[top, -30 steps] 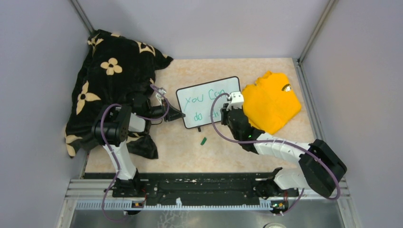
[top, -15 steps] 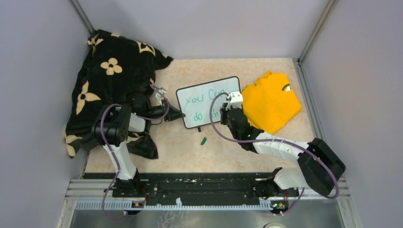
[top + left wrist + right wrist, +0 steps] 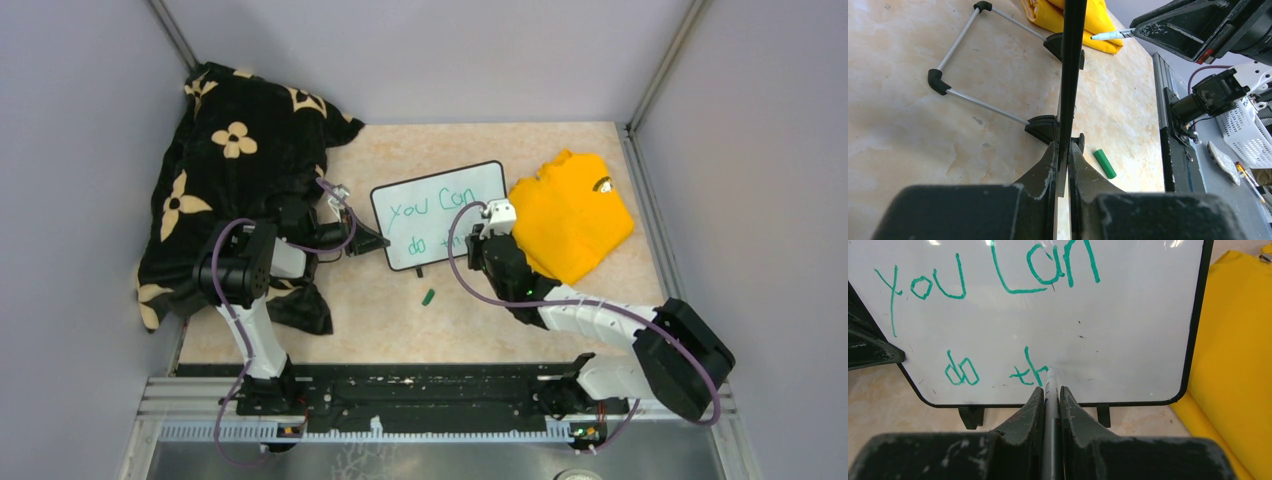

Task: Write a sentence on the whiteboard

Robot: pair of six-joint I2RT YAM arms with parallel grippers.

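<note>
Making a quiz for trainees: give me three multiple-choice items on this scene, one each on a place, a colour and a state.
1. Where is the small green cylindrical cap? A. on the beige tabletop before the white, black-framed whiteboard; B. atop the board; C. in a claw.
2. Ink colour of the writing? A. red; B. black; C. green.
3. The left claw is: A. open; B. shut on the whiteboard's edge; C. empty.
A: it lies on bare tabletop. C: the letters are green. B: it pinches the frame.

whiteboard [image 3: 1128, 330] top: cut by frame | marker [image 3: 1050, 377] barrel: hidden in right claw [image 3: 1050, 391] | yellow shirt [image 3: 1233, 340]: cropped right
</note>
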